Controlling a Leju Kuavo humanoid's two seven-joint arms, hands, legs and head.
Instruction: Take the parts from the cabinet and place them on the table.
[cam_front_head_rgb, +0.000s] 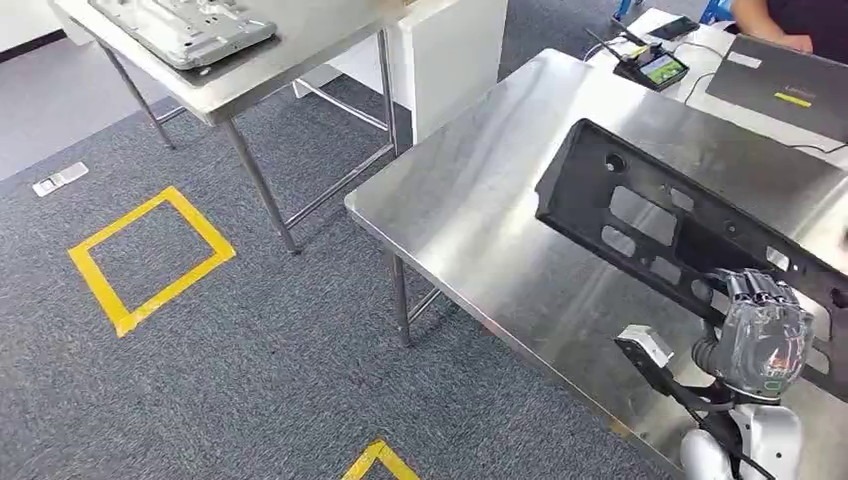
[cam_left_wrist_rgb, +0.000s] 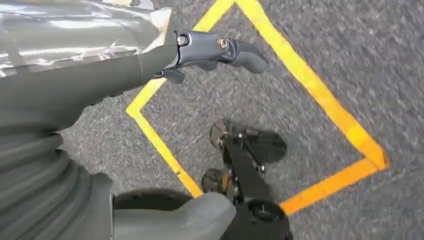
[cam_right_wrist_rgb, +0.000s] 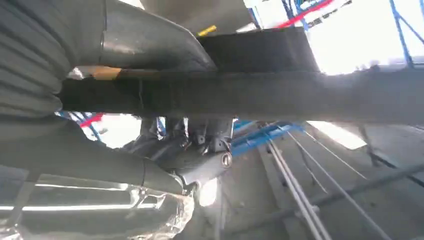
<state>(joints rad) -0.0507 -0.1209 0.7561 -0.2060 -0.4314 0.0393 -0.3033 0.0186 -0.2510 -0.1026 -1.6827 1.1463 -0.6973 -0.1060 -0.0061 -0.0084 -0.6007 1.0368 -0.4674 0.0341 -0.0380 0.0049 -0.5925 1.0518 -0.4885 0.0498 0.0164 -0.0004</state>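
A long black plastic panel (cam_front_head_rgb: 640, 215) with several cut-outs hangs tilted just above the steel table (cam_front_head_rgb: 480, 220). My right hand (cam_front_head_rgb: 765, 335) grips it by its near edge at the right end. In the right wrist view the same black panel (cam_right_wrist_rgb: 250, 95) runs across in front of my right hand (cam_right_wrist_rgb: 200, 155), whose fingers wrap under it. My left hand (cam_left_wrist_rgb: 100, 80) hangs over grey carpet with its fingers (cam_left_wrist_rgb: 220, 47) and thumb apart and nothing between them.
A second steel table (cam_front_head_rgb: 260, 70) at the far left carries a silver metal part (cam_front_head_rgb: 185, 28). A white unit (cam_front_head_rgb: 450, 60) stands between the tables. A laptop (cam_front_head_rgb: 790, 85), a small device (cam_front_head_rgb: 655, 68) and a seated person (cam_front_head_rgb: 790, 20) are at the back right. Yellow tape squares (cam_front_head_rgb: 150, 255) mark the carpet.
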